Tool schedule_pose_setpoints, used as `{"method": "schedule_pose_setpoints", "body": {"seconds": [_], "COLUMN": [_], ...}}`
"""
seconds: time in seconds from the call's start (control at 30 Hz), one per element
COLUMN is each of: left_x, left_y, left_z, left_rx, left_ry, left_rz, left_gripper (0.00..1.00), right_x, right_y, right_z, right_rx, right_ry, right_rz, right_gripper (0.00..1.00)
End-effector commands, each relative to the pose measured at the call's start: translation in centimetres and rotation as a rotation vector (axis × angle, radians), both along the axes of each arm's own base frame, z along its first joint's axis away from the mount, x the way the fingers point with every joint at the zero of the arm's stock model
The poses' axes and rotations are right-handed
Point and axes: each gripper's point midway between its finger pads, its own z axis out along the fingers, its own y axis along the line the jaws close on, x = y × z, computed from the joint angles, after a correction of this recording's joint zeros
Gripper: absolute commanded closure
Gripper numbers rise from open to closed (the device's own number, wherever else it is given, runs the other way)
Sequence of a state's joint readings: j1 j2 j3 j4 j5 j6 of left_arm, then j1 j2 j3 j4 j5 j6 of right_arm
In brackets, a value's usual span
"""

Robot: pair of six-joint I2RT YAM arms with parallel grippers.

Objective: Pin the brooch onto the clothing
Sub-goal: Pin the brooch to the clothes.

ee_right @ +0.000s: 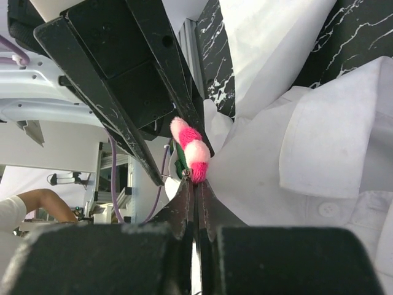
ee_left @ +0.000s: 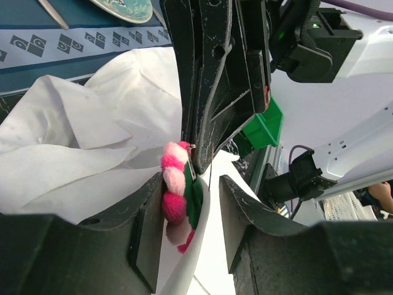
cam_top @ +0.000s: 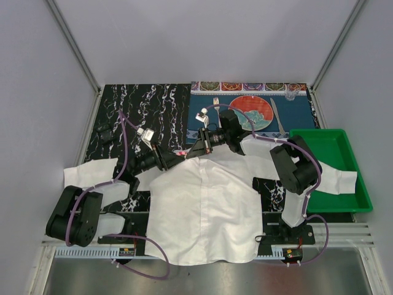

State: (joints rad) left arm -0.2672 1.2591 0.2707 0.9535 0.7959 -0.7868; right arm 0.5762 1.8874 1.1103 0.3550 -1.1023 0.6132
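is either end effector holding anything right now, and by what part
The right end effector is shut on the brooch at its metal pin; the left end effector sits open around it.

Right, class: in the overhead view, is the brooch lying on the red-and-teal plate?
No, the brooch is at the shirt collar, off the plate.

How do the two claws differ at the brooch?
The left claw is spread, brooch and shirt edge between its fingers; the right claw is pinched shut on the brooch. The left claw reaches from the left, the right claw from the right. Both meet by the collar.
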Motion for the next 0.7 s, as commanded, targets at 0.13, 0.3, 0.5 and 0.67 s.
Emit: {"method": "schedule_pose_setpoints", "body": {"seconds": [0.13,0.3,0.5,0.67], "left_x": [-0.5,-0.3,0.2,0.5], "left_y": [-0.4,-0.6,-0.7,-0.8], "left_z": [2.6,2.7,2.7,2.5], "left_rx": [-0.054,-0.064,-0.079,-0.091], "left_ry": [-0.120,-0.107,-0.069,-0.039], "left_rz": [-0.062,-0.074,-0.062,-0.058], "left_gripper": [0.57,0.53,0.53,0.54], "right_x": [-1.0,-0.8,-0.6,-0.4], "right_y": [0.0,0.1,0.1,0.0], "right_z": [3.0,3.0,3.0,2.9], "right_rx": [0.074,0.071,0.055,0.030], "right_ry": [-0.071,-0.069,-0.107,-0.154], "right_rz": [0.048,0.040,0.031,0.017], "right_gripper": [1.00,1.00,1.00,1.00]}}
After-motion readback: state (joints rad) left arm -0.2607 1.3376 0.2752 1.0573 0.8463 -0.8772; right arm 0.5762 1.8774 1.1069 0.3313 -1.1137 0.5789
